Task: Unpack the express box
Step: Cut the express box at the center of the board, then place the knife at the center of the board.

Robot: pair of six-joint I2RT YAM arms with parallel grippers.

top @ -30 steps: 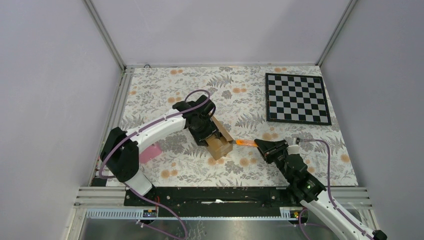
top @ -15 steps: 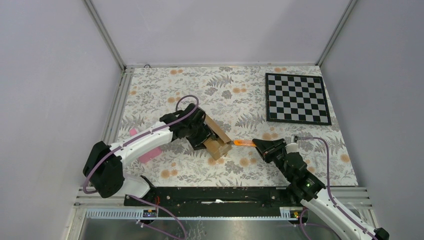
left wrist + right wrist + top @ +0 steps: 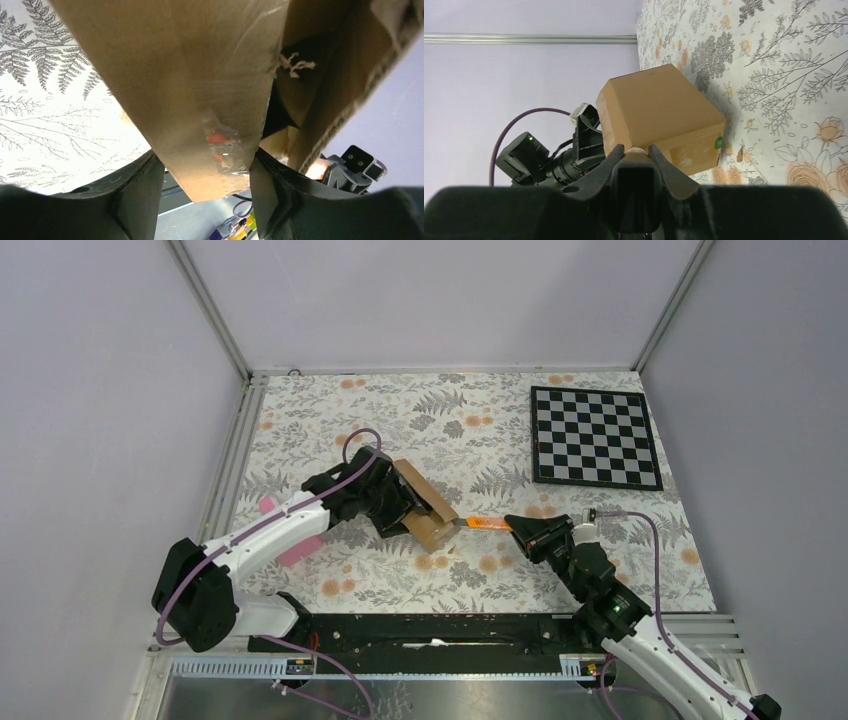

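Note:
The express box (image 3: 428, 510) is a brown carton tilted up off the flowered table mid-scene. My left gripper (image 3: 398, 512) is partly open around its body; in the left wrist view the cardboard fills the frame between my dark fingers (image 3: 137, 195). My right gripper (image 3: 522, 528) is shut on the slim orange-and-black cutter (image 3: 486, 524), whose tip touches the box's right side. In the right wrist view the box (image 3: 659, 112) sits just beyond the cutter's black handle (image 3: 636, 187).
A black-and-white chessboard (image 3: 595, 437) lies at the back right. A pink wedge-shaped object (image 3: 298, 545) lies on the table at the left, under the left arm. The metal frame rail (image 3: 450, 625) runs along the near edge.
My left arm has swung left, pulling the box a little left and back and tilting it. The right gripper with the cutter has followed slightly to the left.

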